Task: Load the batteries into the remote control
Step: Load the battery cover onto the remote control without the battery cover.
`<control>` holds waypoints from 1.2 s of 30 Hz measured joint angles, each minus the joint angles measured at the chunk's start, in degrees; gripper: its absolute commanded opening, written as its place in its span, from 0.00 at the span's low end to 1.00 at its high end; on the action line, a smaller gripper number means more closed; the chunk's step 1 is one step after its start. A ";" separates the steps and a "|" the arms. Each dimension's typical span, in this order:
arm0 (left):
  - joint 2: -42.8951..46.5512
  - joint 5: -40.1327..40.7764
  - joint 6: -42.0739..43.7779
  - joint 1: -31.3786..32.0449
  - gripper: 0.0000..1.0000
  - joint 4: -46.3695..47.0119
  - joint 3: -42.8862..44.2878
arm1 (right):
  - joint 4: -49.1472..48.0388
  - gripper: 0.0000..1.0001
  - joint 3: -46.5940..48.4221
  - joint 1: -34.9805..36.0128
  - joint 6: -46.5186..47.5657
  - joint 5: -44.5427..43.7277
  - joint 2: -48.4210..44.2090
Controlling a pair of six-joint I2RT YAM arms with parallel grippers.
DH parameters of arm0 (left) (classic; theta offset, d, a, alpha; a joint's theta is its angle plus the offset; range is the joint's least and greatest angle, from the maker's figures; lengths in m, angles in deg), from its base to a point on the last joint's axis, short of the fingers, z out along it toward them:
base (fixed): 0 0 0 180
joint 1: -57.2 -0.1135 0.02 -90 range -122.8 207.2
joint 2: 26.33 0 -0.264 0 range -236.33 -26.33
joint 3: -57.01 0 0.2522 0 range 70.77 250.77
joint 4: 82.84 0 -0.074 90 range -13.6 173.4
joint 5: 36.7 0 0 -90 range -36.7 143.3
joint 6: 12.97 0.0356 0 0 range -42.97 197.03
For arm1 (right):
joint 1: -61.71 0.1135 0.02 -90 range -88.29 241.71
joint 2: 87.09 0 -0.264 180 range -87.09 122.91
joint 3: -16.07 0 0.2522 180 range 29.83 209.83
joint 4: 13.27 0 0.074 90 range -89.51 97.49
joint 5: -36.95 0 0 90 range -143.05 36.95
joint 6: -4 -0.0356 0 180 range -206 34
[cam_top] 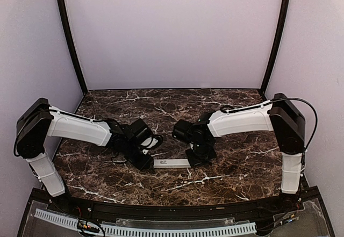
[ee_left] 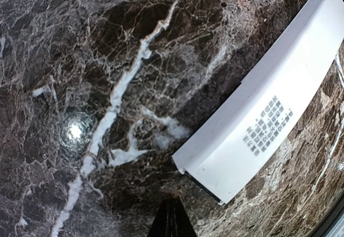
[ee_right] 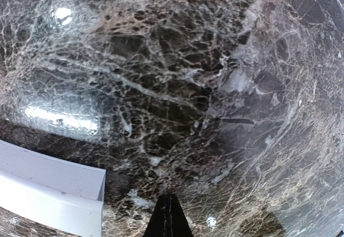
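Observation:
The white remote control lies flat on the dark marble table between my two grippers, its printed back up. In the left wrist view it runs diagonally at the right, one end close to my fingertips. In the right wrist view its other end shows at the lower left. My left gripper is shut and empty just off its left end. My right gripper is shut and empty just off its right end. No blue batteries are in view.
The dark marble table is walled by pale panels at the back and both sides. A black rail with a white slotted strip runs along the near edge.

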 measured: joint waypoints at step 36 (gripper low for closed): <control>2.10 -0.37 0.55 -2.80 0.00 -1.18 0.57 | -0.59 0.00 -0.31 -2.93 2.25 1.86 -4.35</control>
